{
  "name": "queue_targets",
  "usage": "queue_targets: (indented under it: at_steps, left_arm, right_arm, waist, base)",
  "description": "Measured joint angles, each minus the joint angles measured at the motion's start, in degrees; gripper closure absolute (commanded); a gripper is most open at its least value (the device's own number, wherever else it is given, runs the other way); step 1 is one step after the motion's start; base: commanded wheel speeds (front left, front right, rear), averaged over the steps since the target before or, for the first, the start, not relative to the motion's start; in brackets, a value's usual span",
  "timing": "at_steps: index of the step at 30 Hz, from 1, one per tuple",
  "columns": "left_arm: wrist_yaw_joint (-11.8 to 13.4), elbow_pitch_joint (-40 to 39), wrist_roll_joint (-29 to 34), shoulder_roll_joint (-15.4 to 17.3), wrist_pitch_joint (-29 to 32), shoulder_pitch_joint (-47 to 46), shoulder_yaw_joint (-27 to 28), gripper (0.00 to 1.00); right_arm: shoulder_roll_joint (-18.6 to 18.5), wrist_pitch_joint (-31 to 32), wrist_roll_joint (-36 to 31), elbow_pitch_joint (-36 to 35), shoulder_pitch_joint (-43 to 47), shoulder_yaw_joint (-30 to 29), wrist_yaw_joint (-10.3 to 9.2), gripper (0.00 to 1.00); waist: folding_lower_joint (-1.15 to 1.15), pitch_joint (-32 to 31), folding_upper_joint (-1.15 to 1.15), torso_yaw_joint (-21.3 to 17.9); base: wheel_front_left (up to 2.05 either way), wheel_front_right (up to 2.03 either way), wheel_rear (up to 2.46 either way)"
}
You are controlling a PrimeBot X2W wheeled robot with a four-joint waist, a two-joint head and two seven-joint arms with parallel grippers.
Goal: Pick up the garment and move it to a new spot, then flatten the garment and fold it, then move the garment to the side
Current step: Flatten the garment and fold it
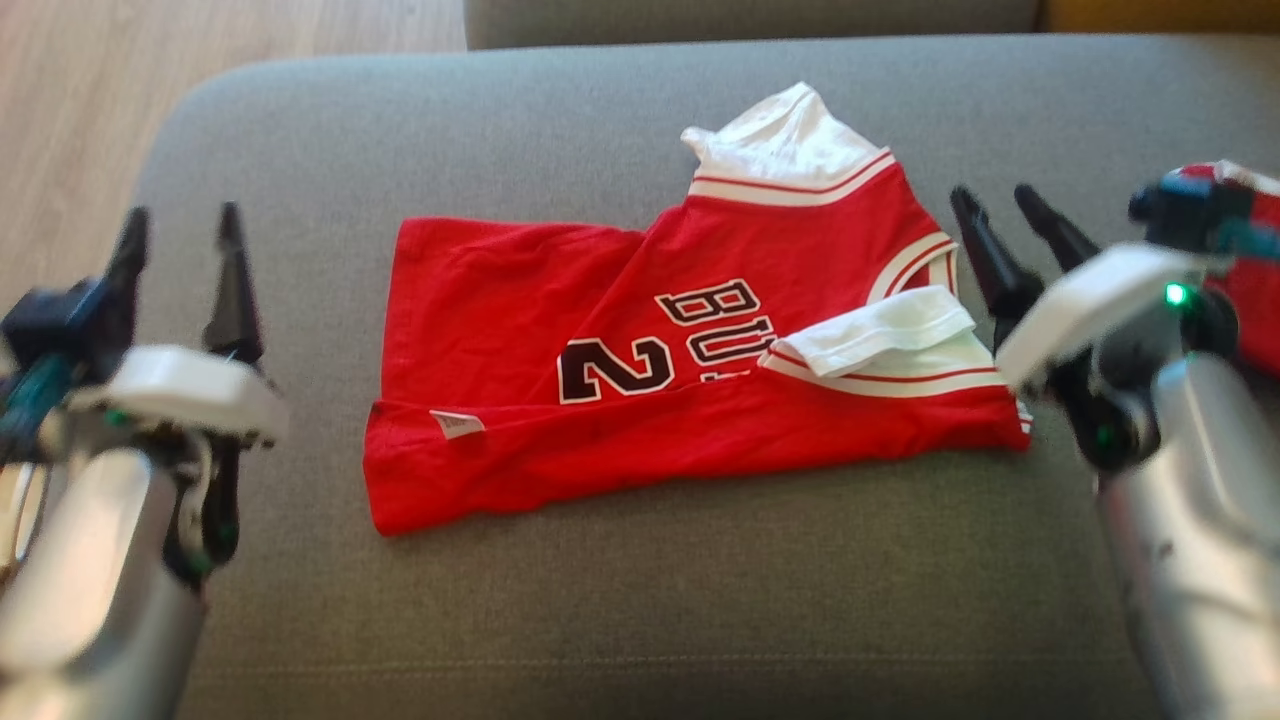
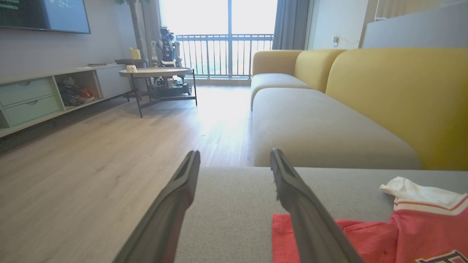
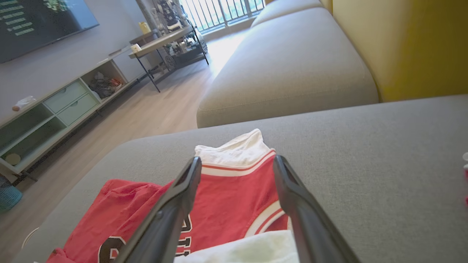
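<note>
Lying half-folded on the grey sofa seat point(image 1: 640, 600), the red jersey point(image 1: 690, 390) sits between the left tool point(image 1: 182, 213) and right tool point(image 1: 993, 193), both spread apart and empty. Dragging it sideways could undo the fold (the white sleeve point(image 1: 880, 335) looks loose). Bare seat lies in front; leftward, the edge drops to the floor point(image 1: 80, 100).

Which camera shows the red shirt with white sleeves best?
The head view: the whole red shirt with white sleeves lies there, number and lettering visible. The left wrist view catches one corner; the right wrist view shows part, behind the right gripper's fingers.
</note>
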Motion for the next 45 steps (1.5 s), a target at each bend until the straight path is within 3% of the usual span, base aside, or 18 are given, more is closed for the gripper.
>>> queue_targets:
  at_steps: [4,7,15,19,25,34,45]
  left_arm:
    - [2.30,-10.79,2.14,-1.29,-0.25,9.16,6.12,0.00]
    - [2.42,-15.93,3.44,-4.22,-0.25,16.22,8.36,0.00]
    - [0.53,-19.87,6.91,-11.85,-0.25,25.49,11.77,0.00]
    - [-1.79,-17.36,8.14,-14.62,-0.24,27.18,13.17,0.00]
    - [-5.05,-7.24,9.39,-15.26,0.23,25.53,11.32,0.00]
    - [-4.66,8.97,9.35,-15.92,5.28,18.66,10.85,0.00]
    - [-4.72,17.11,8.72,-15.59,4.98,13.16,11.03,0.00]
  right_arm:
    - [-1.89,-7.43,-2.07,-6.86,7.17,2.88,0.00,0.00]
    - [-1.83,-12.26,-4.45,-11.51,12.04,2.59,0.00,0.00]
    - [3.83,-19.34,-11.91,-22.03,24.26,-1.94,0.00,0.00]
    - [5.30,-19.75,-13.27,-24.02,27.40,-2.72,0.00,0.00]
    - [5.68,-19.72,-13.30,-25.87,27.00,-2.58,0.00,0.00]
    - [5.84,-19.72,-13.70,-26.29,26.42,-1.93,0.00,0.00]
    - [5.86,-19.74,-13.70,-26.42,24.87,-0.74,0.00,0.00]
  waist:
    - [0.00,-1.79,0.00,-0.16]
    - [0.00,-2.84,0.00,-0.28]
    - [0.00,-3.83,0.00,-0.10]
    - [0.00,-3.49,0.00,-0.50]
    - [0.00,-2.41,0.00,-1.80]
    - [0.00,0.03,0.00,-5.14]
    - [0.00,2.19,0.00,-7.70]
  base:
    - [0.00,0.00,0.00]
    - [0.00,0.00,0.00]
    - [0.00,0.00,0.00]
    - [0.00,0.00,0.00]
    - [0.00,0.00,0.00]
    - [0.00,0.00,0.00]
    - [0.00,0.00,0.00]
